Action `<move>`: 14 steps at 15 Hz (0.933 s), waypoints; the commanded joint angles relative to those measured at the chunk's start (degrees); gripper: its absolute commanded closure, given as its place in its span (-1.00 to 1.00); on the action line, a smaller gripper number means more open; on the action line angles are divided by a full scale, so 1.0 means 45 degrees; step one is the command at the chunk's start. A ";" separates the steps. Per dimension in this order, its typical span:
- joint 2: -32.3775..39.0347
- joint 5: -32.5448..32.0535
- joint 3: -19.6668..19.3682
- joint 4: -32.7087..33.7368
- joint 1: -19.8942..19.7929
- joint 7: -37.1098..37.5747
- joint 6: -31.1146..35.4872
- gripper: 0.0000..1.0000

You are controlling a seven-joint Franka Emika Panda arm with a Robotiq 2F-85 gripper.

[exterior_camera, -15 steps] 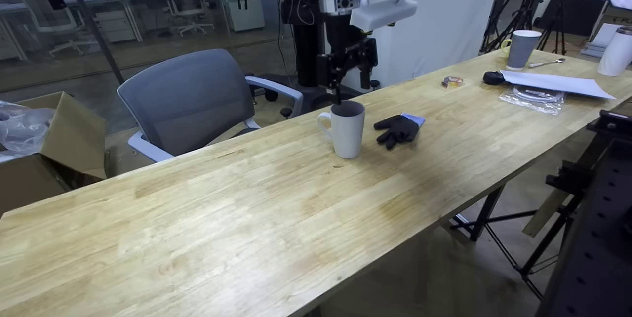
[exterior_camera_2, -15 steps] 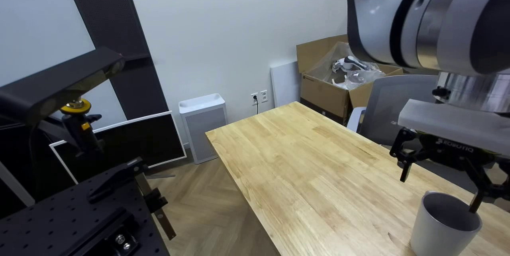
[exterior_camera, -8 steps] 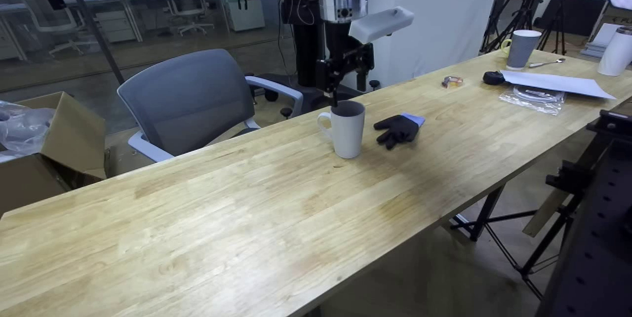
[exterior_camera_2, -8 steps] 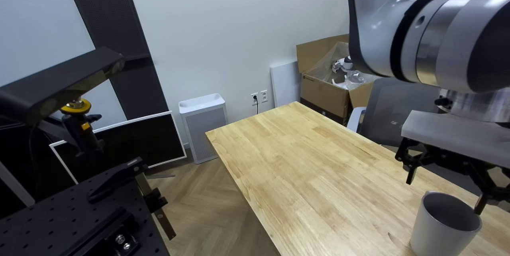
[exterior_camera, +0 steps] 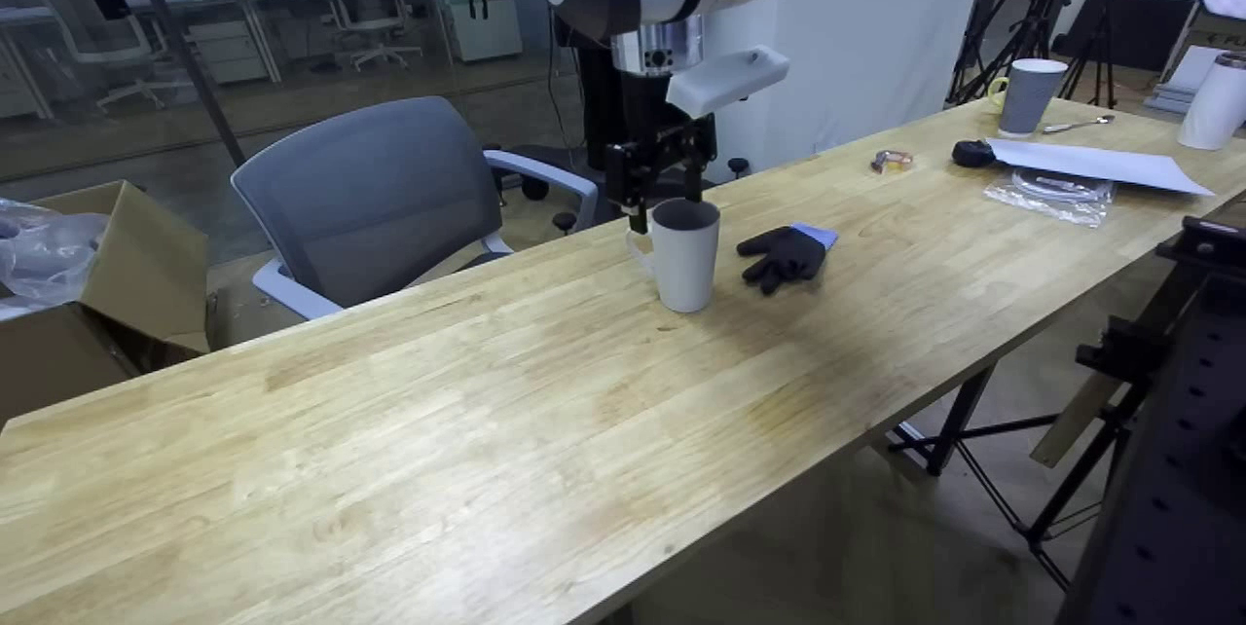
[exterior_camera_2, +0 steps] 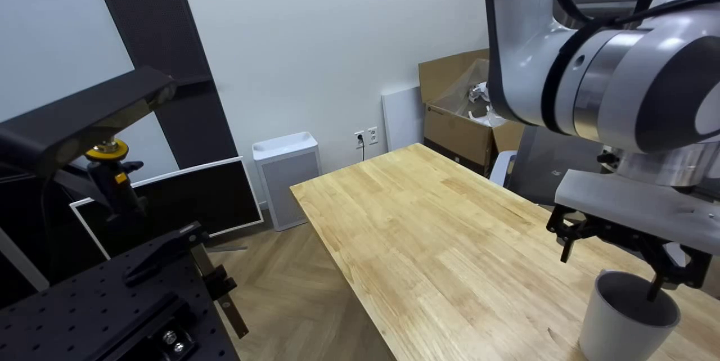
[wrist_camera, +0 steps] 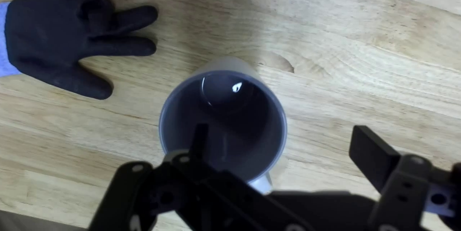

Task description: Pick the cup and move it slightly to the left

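While the cup (exterior_camera: 686, 260) stands upright on the surface (exterior_camera: 438, 430), the gripper (exterior_camera: 667, 206) hangs by its rim in an exterior view, jaws spread wide, nothing pinched. Dark glove (exterior_camera: 787, 257) lies just beside the cup, apart from it.

In an exterior view where the cup's base runs out of frame, one of the fingers (exterior_camera_2: 655, 288) shows against the cup's mouth; its partner shows against the surface, apart from the cup. Whether the nearer tip sits below the rim or above it: cannot tell.

Wrist view, looking down: one finger overlaps the dark mouth, the other stands off to the picture's right, well apart from the wall. The handle (wrist_camera: 262, 185) shows low in the picture, partly covered. Gripper looks off-centre to the cup.

Step in hand, judged: approach and lining up; grasp not yet made, leftward shift not begun. Next move probably calls for a choice. If the wall is to be pinched, a straight descent with one finger inside and one outside, then the jaws brought together. If the whole body is to be straddled, a sideways correction first, lest a fingertip land on the rim. After that, a low lift, a short carry left, upright set-down.
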 commanded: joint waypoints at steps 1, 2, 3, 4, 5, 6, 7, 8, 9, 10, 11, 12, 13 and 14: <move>0.0590 -0.0339 0.0068 0.0881 -0.0012 0.0350 -0.0289 -1.00; 0.0689 -0.0380 0.0070 0.0979 -0.0007 0.0347 -0.0297 -1.00; 0.0779 -0.0435 0.0062 0.1069 0.0003 0.0352 -0.0287 -1.00; 0.0864 -0.0472 0.0060 0.1143 0.0005 0.0355 -0.0279 -1.00; 0.0939 -0.0497 0.0047 0.1204 0.0010 0.0364 -0.0275 -1.00; 0.1005 -0.0492 0.0044 0.1263 0.0005 0.0385 -0.0285 -1.00; 0.1076 -0.0474 0.0028 0.1317 0.0018 0.0439 -0.0309 -1.00; 0.1130 -0.0467 0.0019 0.1327 0.0024 0.0466 -0.0311 -1.00; 0.1193 -0.0475 -0.0003 0.1318 0.0043 0.0492 -0.0271 -1.00; 0.1266 -0.0478 -0.0024 0.1323 0.0059 0.0523 -0.0287 -1.00; 0.1343 -0.0484 -0.0043 0.1335 0.0068 0.0541 -0.0304 -1.00; 0.1422 -0.0509 -0.0090 0.1340 0.0104 0.0575 -0.0303 -1.00; 0.1483 -0.0514 -0.0108 0.1344 0.0112 0.0590 -0.0303 -1.00; 0.1536 -0.0516 -0.0121 0.1354 0.0111 0.0598 -0.0317 -1.00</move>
